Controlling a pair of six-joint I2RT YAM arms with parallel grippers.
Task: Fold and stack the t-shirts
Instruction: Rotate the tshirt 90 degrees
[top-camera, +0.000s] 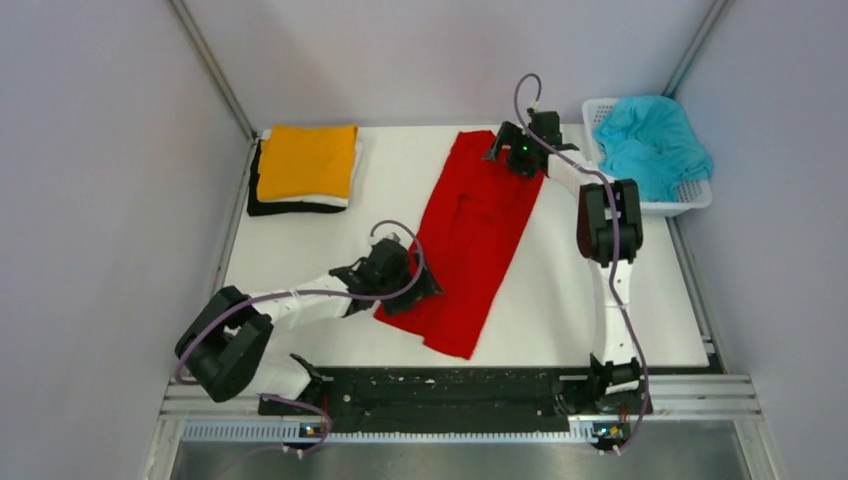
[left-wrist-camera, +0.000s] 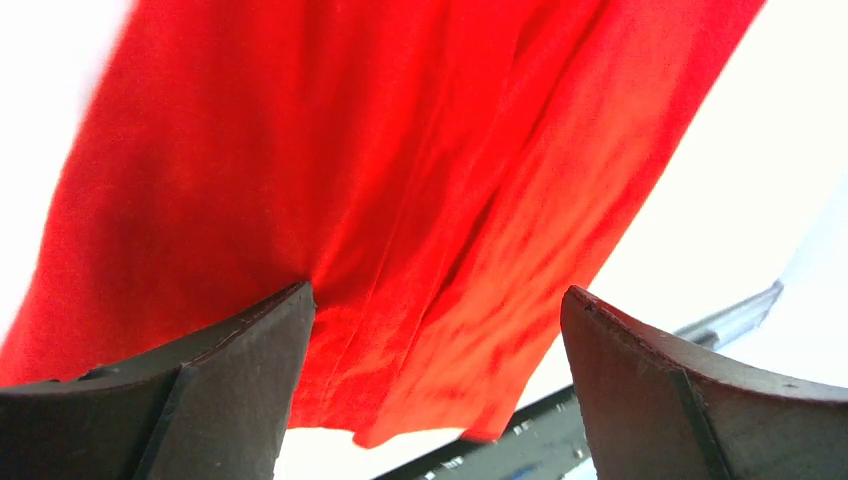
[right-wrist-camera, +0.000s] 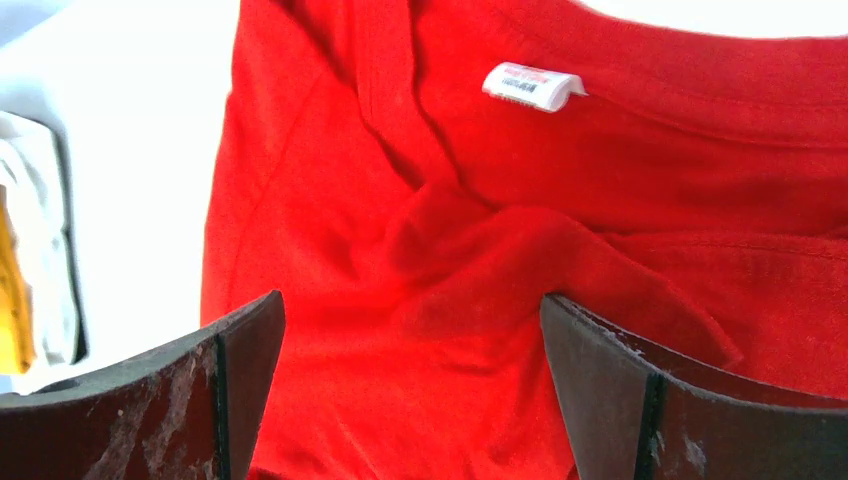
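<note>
Noted red t-shirt (top-camera: 470, 240) folded into a long narrow strip, flat on the white tabletop (top-camera: 600, 300), running diagonally from far centre to near centre-left.

Found left claw (top-camera: 420, 290) at the strip's near left edge, fingers spread wide, nothing pinched. From left wrist view, red cloth lying between and beyond both fingertips.

Found right claw (top-camera: 498, 150) at the strip's far end over the collar, likewise spread wide and empty. From right wrist view, neck seam and white label (right-wrist-camera: 530, 85) beyond the fingers, a rumpled fold between them.

Cannot tell whether either claw touches the cloth.

Logged folded stack at far left corner: orange t-shirt (top-camera: 305, 160) on top, white t-shirt (top-camera: 353, 172) under it, black t-shirt (top-camera: 275, 208) at bottom.

Logged teal t-shirt (top-camera: 650, 145) crumpled in white basket (top-camera: 690, 197) at far right corner.
</note>
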